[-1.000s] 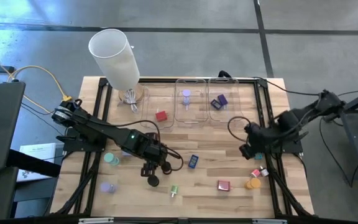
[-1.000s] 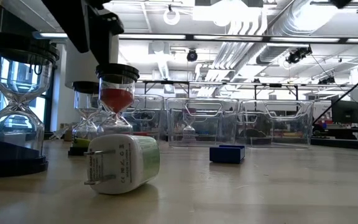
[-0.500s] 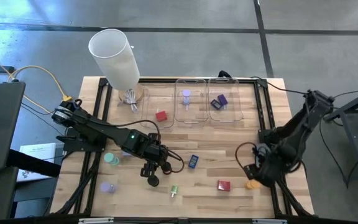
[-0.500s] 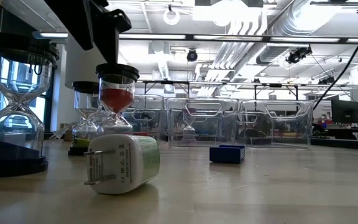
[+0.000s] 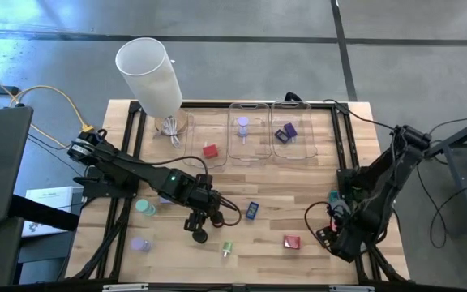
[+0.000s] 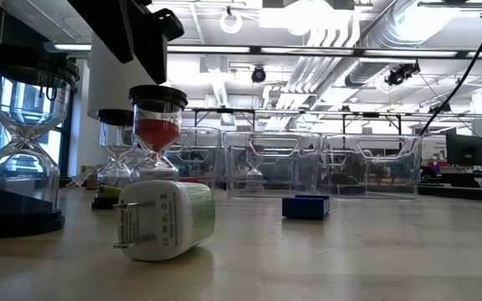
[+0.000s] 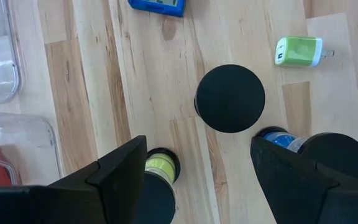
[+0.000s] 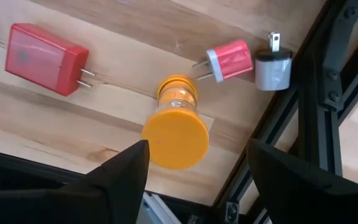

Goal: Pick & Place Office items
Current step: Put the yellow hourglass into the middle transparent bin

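High view: left gripper [image 5: 198,221] mid-table over black-capped timer [image 5: 199,236]; right gripper [image 5: 336,235] at front right edge, red plug [image 5: 291,242] beside it.

Low view: green plug [image 6: 164,220] lies on side near camera, prongs pointing left; blue block [image 6: 305,206] behind.

Left wrist view: fingers spread, empty, black timer [image 7: 230,98] centred ahead between them.

Right wrist view: fingers spread, empty; orange timer [image 8: 175,127] directly between them, upright, long axis toward camera. Right arm nearer.

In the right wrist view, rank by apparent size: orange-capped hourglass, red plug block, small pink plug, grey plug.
1. Orange-capped hourglass, though nearest the camera.
2. Red plug block.
3. Small pink plug and grey plug: too alike to rank.
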Controlling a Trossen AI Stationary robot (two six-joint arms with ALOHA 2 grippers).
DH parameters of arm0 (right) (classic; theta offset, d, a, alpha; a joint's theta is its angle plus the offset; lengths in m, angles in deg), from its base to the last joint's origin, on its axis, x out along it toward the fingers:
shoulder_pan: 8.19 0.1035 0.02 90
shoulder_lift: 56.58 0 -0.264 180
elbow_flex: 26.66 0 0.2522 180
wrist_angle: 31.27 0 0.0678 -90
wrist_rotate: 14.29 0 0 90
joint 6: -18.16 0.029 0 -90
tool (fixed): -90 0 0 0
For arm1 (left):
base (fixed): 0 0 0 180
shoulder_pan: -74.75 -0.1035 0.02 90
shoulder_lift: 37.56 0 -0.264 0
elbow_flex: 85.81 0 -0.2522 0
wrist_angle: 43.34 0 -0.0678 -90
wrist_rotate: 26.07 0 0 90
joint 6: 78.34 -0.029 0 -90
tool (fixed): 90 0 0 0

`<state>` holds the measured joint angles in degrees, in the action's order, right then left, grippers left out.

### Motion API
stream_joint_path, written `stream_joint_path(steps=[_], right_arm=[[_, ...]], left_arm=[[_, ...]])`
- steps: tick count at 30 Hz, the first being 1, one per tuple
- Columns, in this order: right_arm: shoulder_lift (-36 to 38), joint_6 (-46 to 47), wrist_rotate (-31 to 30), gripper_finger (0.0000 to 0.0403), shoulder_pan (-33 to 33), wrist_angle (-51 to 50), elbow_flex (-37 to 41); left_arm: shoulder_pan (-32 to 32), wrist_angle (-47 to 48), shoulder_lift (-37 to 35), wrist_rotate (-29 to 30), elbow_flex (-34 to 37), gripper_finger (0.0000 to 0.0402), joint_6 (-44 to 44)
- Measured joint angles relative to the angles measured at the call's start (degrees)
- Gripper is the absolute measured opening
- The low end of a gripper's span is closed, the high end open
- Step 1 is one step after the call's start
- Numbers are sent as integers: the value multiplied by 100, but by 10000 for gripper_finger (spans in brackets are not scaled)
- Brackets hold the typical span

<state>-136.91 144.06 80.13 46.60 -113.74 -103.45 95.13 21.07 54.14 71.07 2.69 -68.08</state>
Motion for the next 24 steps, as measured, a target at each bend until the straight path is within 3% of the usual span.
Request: stream_joint_path(steps=[24], right_arm=[[-101,-403,-270,258,-2,343,0]], left_arm=[[0,-37,0,-2,0,280,24]])
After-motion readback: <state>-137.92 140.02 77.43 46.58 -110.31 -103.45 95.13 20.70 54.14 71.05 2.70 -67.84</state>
